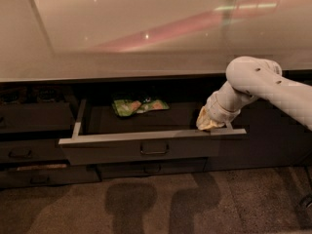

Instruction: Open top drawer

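The top drawer (117,152) stands pulled out under the pale countertop. It has a dark grey front, a pale grey rim and a small loop handle (154,148) at its centre. A green snack bag (139,106) lies inside at the back. My gripper (207,125) hangs at the end of the white arm, at the right end of the drawer's front rim, just inside the drawer. It is well to the right of the handle.
The glossy countertop (146,33) overhangs the drawers. Narrower dark drawer fronts (29,152) are stacked at the left, and another (151,168) lies below the open drawer. A dark cabinet door (273,130) is behind the arm. Speckled carpet (156,204) is in front.
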You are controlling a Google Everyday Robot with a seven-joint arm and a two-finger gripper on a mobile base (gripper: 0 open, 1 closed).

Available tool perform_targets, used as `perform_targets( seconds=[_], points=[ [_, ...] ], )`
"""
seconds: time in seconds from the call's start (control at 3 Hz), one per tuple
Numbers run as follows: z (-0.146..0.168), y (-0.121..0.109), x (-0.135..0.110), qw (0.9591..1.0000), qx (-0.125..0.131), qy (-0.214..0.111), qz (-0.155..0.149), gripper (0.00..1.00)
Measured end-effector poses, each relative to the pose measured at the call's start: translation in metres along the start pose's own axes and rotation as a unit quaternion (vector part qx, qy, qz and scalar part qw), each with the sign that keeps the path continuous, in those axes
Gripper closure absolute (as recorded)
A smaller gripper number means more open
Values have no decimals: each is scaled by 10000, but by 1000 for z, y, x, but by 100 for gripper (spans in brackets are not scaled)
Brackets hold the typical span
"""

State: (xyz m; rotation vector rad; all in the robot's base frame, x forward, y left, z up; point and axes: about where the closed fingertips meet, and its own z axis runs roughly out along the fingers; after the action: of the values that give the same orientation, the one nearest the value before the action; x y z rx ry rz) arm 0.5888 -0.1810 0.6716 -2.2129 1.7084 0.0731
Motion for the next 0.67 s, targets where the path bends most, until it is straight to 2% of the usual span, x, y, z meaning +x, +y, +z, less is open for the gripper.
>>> perform_targets(
  seconds=[0.67],
  points=[
    [1, 2, -6, 10000, -63, -44, -61, 100]
  ],
)
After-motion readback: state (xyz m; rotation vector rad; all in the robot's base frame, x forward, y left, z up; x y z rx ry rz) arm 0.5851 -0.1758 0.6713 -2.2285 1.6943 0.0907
